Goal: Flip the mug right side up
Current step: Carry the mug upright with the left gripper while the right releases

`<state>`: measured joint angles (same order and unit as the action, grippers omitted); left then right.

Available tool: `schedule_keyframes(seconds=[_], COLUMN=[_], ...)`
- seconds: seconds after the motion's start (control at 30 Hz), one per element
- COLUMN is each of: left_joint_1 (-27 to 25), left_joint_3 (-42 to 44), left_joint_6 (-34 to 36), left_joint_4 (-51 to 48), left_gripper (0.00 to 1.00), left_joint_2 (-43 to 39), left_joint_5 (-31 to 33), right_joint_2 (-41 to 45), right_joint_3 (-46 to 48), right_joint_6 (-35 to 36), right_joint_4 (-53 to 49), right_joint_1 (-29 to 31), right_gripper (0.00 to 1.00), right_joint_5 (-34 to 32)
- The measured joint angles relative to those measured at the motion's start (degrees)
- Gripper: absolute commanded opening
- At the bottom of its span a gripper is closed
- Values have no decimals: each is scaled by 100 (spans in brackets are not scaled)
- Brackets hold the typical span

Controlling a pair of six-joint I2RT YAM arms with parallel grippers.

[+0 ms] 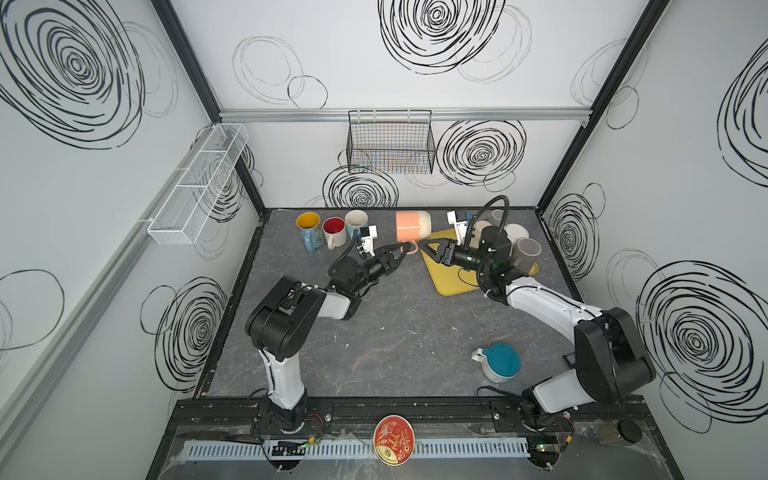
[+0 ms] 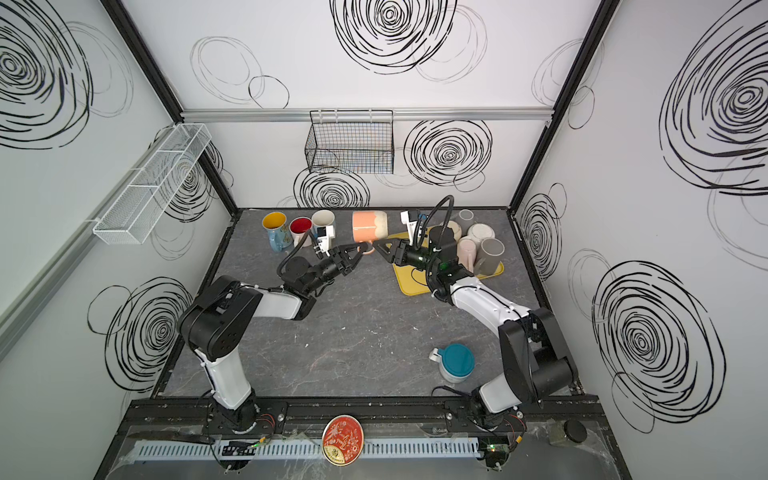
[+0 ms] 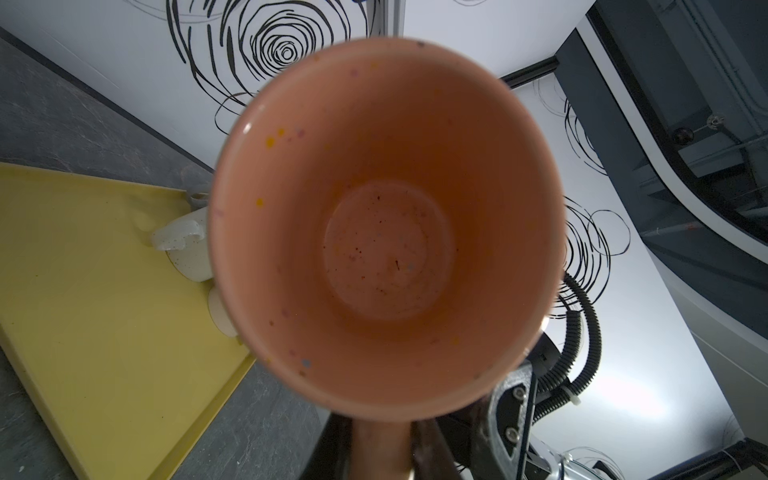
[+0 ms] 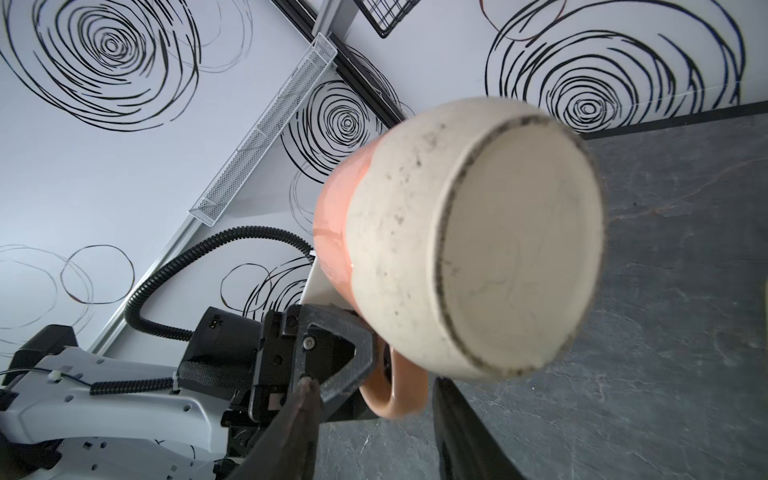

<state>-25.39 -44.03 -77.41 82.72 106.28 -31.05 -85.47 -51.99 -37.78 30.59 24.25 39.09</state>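
Peach glaze over a speckled cream base: the peach mug (image 1: 411, 226) hangs on its side above the grey surface (image 1: 395, 332), just left of the yellow tray (image 1: 451, 282) in both top views. Its mouth faces the left wrist camera and its base faces the right one. The left tool (image 1: 404, 250) pinches its handle. The right tool (image 1: 424, 245) stands spread, fingertips just beside that handle, over the tray's left corner. A cluster of mugs (image 2: 480, 232) crowds the tray's far right part, and three upright mugs (image 1: 334, 232) stand well left of it.

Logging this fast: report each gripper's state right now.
Left gripper: closed on the handle of the orange mug.
Right gripper: open, fingers apart either side of the handle, gripping nothing.
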Motion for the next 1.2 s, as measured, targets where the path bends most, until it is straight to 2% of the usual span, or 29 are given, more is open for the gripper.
schedule_keyframes(seconds=[0.23,0.57,0.8,1.0,1.2], left_joint_1=[129,138,140,122,-22], left_joint_3=[175,225,225,212,-291], left_joint_6=[302,1687,2144,2448,3246], left_joint_4=[-479,-2828,-3941,-4557,-6011], left_gripper=[0,0,0,0,0], left_joint_2=[-315,-896,-931,-931,-931], left_joint_5=[4,275,461,778,1423], right_joint_2=[210,284,291,52,-389], right_joint_3=[0,0,-17,-448,-831], right_joint_6=[310,527,573,662,767], right_joint_4=[-428,-776,-1027,-1932,-2962], right_joint_1=[-4,-37,-37,-68,-98], right_gripper=[49,49,49,49,49], right_joint_5=[-315,-520,-710,-1132,-1539])
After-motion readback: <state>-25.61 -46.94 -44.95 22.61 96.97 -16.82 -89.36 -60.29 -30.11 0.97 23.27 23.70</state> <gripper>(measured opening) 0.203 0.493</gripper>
